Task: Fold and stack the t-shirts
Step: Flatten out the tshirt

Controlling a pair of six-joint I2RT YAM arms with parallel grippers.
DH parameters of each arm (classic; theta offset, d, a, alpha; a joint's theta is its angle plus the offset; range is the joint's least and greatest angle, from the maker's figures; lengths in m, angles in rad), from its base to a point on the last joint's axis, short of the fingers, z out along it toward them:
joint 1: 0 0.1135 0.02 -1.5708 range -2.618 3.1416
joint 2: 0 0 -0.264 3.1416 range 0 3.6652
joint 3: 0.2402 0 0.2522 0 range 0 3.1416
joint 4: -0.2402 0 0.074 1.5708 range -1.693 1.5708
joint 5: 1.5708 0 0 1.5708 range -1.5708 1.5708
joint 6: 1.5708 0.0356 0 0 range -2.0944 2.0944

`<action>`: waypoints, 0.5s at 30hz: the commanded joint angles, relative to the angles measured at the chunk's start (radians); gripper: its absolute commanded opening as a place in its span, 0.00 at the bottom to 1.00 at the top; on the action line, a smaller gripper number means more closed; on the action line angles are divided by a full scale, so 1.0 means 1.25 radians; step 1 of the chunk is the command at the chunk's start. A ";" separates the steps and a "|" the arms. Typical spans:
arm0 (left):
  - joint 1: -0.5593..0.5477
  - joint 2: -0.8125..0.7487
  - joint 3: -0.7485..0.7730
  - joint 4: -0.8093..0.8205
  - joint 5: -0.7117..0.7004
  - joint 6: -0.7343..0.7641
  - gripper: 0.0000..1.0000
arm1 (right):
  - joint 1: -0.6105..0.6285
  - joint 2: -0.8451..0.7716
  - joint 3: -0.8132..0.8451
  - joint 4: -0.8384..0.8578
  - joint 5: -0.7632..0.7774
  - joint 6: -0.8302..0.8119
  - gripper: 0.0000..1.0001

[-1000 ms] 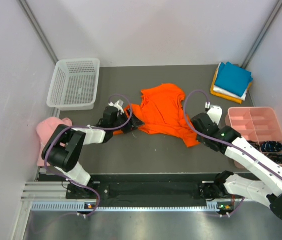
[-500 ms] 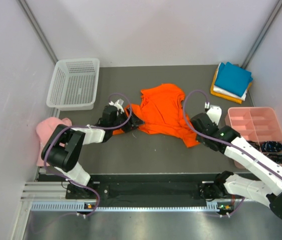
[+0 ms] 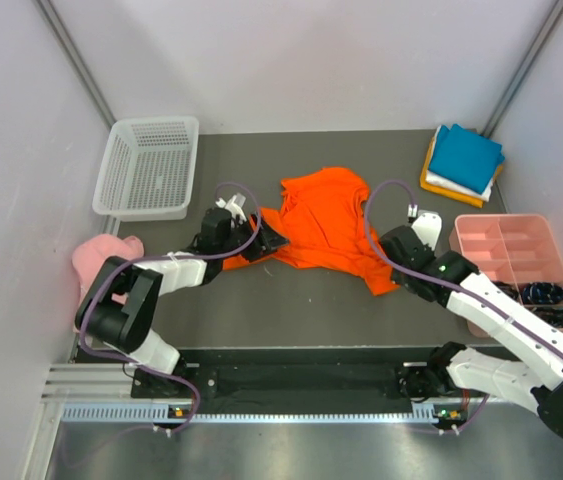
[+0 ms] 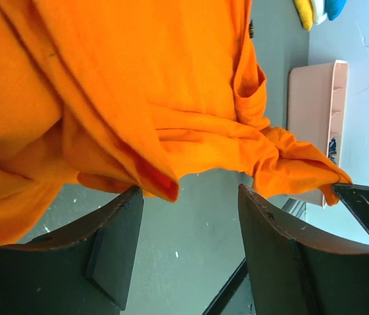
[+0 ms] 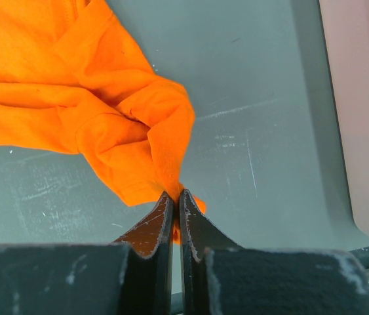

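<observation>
A crumpled bright orange t-shirt lies mid-table. My left gripper stands open at its left edge, low over the table. In the left wrist view the shirt fills the top, and a folded edge hangs just at the tip of the left finger; the gap of the gripper holds nothing. My right gripper is shut on the shirt's near right corner, and the cloth is pinched at the fingertips. Folded t-shirts, teal blue over white and yellow, are stacked at the back right.
A white mesh basket sits at the back left. A pale pink cap lies by the left wall. A pink divided tray with dark small items stands on the right, close to the right arm.
My left arm has risen a little, keeping its open gripper at the shirt's edge. The right gripper and its hold have not moved.
</observation>
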 commanded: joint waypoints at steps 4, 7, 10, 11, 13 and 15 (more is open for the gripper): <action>0.004 -0.039 0.023 0.000 0.012 0.012 0.64 | 0.006 0.003 0.003 0.022 0.012 0.008 0.00; 0.004 -0.041 0.023 0.000 0.013 0.012 0.64 | 0.006 0.003 0.003 0.020 0.015 0.006 0.00; 0.004 -0.046 0.024 -0.008 0.009 0.017 0.64 | 0.007 0.003 0.001 0.020 0.015 0.009 0.00; 0.004 -0.046 0.023 -0.009 0.008 0.017 0.64 | 0.007 0.003 0.001 0.023 0.014 0.009 0.00; 0.004 -0.045 0.022 -0.009 0.009 0.018 0.64 | 0.007 0.001 0.001 0.022 0.012 0.010 0.00; 0.004 -0.040 0.022 -0.003 0.009 0.017 0.64 | 0.007 0.003 0.001 0.020 0.012 0.010 0.00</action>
